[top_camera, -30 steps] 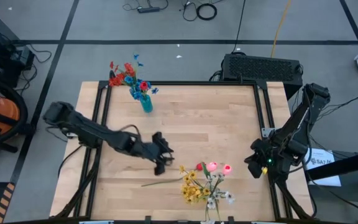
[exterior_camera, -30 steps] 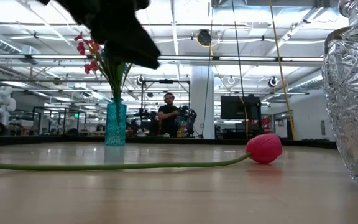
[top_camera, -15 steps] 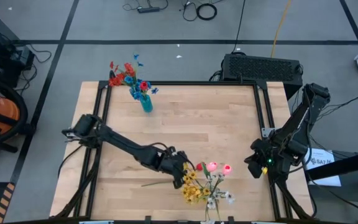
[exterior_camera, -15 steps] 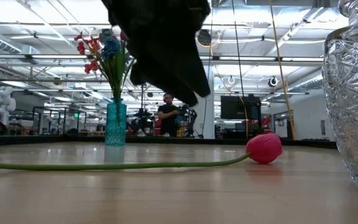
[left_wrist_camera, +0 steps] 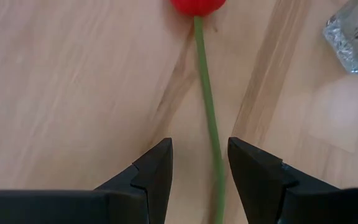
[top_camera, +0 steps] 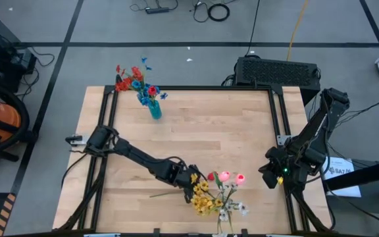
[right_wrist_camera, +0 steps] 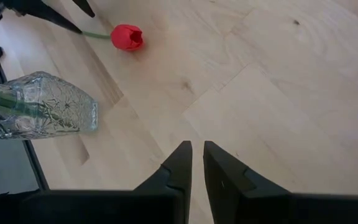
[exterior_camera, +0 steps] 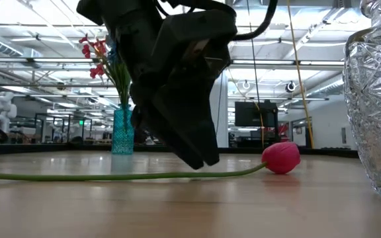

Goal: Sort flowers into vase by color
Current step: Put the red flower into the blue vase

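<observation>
While spread, left claw [left_wrist_camera: 199, 163] astride tulip stem [left_wrist_camera: 207, 112]

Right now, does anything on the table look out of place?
One red tulip lies flat on the table, outside any vase. The open left gripper straddles its stem. The teal vase mixes red and blue flowers. The right gripper waits at the right edge.

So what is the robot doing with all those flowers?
It is sorting flowers into vases. The left claw is open and low over the table, with the green stem of a red tulip lying between its fingers, not yet pinched. A teal vase at the far side already holds red and blue flowers. A clear glass vase at the near edge holds yellow and pale ones. The right claw waits off to the side.
</observation>
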